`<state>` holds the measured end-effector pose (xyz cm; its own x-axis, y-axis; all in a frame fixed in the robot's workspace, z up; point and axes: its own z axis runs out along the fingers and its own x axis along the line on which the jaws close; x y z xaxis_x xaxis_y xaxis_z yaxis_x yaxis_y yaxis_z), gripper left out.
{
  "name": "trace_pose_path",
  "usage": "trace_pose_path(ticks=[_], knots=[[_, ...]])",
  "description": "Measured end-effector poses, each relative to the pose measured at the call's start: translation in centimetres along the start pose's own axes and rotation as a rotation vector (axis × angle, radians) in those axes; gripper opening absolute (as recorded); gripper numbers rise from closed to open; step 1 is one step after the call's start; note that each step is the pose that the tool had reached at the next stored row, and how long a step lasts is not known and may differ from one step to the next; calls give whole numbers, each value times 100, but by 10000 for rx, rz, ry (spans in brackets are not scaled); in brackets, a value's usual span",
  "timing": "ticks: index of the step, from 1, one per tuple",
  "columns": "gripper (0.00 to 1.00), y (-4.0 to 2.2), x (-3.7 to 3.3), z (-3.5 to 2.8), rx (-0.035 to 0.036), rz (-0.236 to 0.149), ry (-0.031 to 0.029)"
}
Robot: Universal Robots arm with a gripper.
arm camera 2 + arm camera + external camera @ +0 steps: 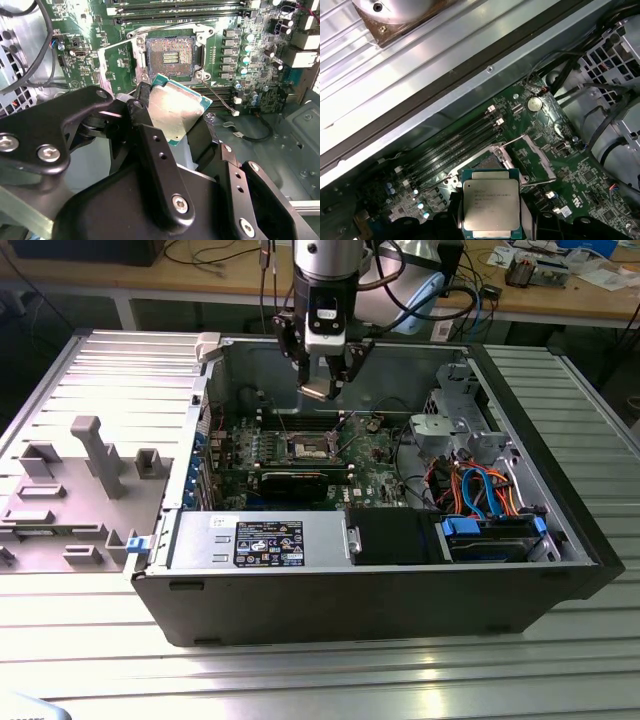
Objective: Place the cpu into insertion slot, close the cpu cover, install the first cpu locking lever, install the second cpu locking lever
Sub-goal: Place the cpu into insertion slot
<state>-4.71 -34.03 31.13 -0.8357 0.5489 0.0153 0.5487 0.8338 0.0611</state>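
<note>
My gripper (318, 388) hangs above the open computer case, shut on the cpu (177, 112), a flat square chip with a silver-grey top and green edge. Both wrist views show the cpu (491, 207) held by two opposite edges between the black fingers (142, 102). It sits in the air above the bare insertion slot (170, 55) on the green motherboard (370, 455). The slot (487, 162) has nothing in it. The cpu cover (102, 70) stands swung open beside the slot, and a thin wire locking lever (165, 27) runs along the slot's far side.
A long black expansion card (305, 478) lies near the slot. The power supply (260, 540) and the drive bay with blue and orange cables (485, 495) fill the case's near side. A grey fixture tray (70, 490) sits at the exterior view's left.
</note>
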Motion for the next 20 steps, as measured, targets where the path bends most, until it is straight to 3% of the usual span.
trace_pose_path(ticks=[7, 20], knots=[[55, -14, 15, 45, 26, 352, -41], [55, -14, 15, 51, 27, 773, -72]])
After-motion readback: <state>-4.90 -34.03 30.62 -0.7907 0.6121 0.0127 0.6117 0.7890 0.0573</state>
